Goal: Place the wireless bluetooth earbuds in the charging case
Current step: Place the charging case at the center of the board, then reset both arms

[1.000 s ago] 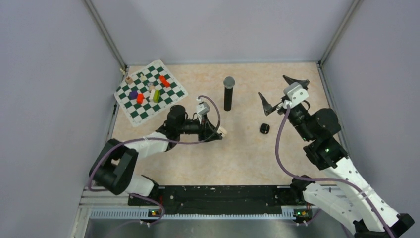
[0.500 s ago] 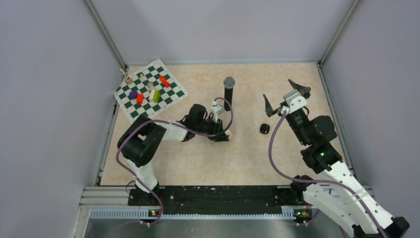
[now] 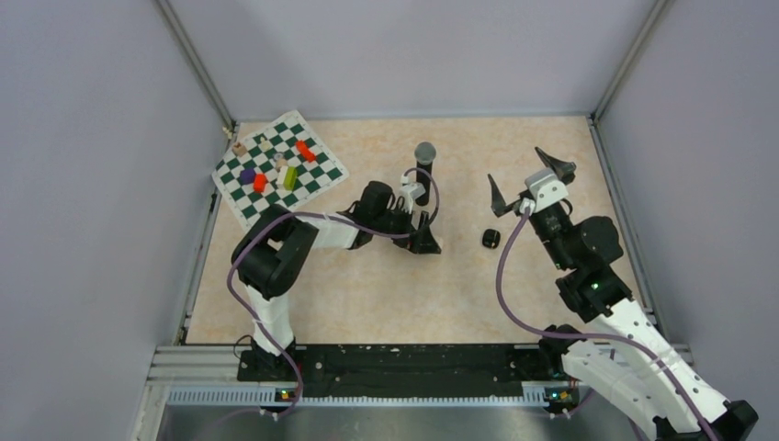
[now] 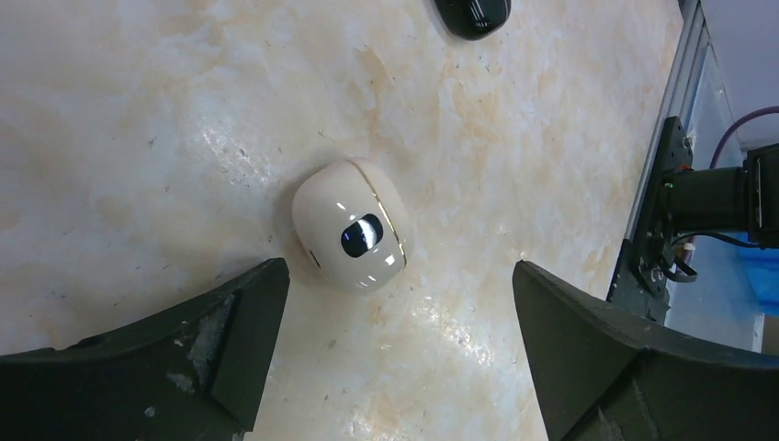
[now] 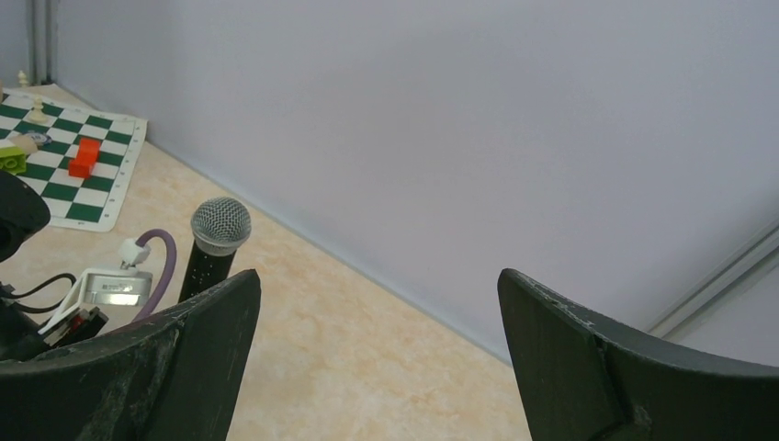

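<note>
A shut whitish charging case [image 4: 351, 225] with a gold seam and a dark oval spot lies on the table in the left wrist view. It sits just beyond my left gripper [image 4: 400, 349], whose jaws stand wide apart with nothing between them and clear of the case. From above, the left gripper [image 3: 425, 237] hides that case. A small black case [image 3: 491, 239] lies to its right, also at the top edge of the left wrist view as the black case [image 4: 471, 11]. My right gripper [image 3: 524, 176] hovers open and empty above and behind the black case. I see no earbuds.
A tall black microphone [image 3: 423, 170] stands upright just behind the left gripper; the right wrist view also shows the microphone [image 5: 219, 248]. A green-and-white chessboard mat [image 3: 280, 170] with coloured blocks and pieces lies at the back left. Grey walls enclose the table.
The left arm swung right toward the table's middle with the whitish case in its shut jaws, then opened; the case now lies free. The right arm shifted slightly.
</note>
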Controlling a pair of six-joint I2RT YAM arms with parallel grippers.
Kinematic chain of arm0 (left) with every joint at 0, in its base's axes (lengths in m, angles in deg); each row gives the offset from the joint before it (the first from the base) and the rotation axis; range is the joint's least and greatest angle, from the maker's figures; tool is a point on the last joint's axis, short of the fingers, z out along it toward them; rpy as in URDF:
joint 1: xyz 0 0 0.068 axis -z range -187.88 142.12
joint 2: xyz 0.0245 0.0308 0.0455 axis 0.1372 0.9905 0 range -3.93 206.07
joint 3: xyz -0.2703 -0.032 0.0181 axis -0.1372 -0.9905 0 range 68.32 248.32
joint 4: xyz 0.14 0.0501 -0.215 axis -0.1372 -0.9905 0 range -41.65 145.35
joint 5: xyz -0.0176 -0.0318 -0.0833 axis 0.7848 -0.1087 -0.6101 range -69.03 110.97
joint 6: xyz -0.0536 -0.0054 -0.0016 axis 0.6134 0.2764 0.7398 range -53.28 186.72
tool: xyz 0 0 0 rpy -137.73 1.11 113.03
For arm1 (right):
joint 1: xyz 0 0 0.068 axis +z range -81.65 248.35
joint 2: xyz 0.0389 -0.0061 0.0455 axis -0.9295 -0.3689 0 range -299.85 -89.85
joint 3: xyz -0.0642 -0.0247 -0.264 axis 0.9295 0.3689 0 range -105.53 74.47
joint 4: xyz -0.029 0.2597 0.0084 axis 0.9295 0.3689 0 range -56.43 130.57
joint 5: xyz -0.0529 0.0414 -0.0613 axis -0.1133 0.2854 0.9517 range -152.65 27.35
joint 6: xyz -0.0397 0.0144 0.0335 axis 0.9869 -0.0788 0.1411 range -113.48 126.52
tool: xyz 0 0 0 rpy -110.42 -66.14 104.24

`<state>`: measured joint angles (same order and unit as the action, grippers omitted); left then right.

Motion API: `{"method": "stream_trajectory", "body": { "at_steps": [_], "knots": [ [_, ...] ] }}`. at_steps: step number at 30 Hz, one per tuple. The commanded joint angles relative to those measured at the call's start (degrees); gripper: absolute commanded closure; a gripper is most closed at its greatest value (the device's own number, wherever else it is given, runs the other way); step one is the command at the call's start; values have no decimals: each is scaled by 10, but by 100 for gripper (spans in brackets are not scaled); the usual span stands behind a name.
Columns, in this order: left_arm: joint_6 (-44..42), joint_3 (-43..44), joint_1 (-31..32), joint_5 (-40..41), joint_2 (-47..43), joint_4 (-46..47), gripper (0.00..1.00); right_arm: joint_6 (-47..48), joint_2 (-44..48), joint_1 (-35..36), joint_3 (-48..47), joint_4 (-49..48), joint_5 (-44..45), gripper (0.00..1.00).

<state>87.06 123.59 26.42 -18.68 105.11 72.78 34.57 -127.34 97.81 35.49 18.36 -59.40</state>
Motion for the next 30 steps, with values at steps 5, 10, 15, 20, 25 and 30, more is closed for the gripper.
{"method": "stream_trajectory", "body": {
  "at_steps": [5, 10, 15, 20, 25, 30],
  "knots": [
    [-52, -35, -30, 13, -82, -58, 1, 10, -9, -4, -63, 26, 30, 1],
    [-196, -56, -92, -111, -197, -143, 1, 55, -11, -4, -128, 156, 24, 1],
    [-554, 133, -182, -184, -250, -672, 1, 24, 52, -4, -142, 237, 57, 1],
    [-448, 195, -295, -9, -348, -680, 1, -113, 145, -15, -132, 243, 117, 1],
    [-278, 51, -458, 141, -583, -405, 1, -152, 202, -43, -108, 297, 86, 1],
    [-252, -43, -479, 152, -702, -329, 1, -143, 215, -55, -36, 262, 113, 1]
  ]
}}
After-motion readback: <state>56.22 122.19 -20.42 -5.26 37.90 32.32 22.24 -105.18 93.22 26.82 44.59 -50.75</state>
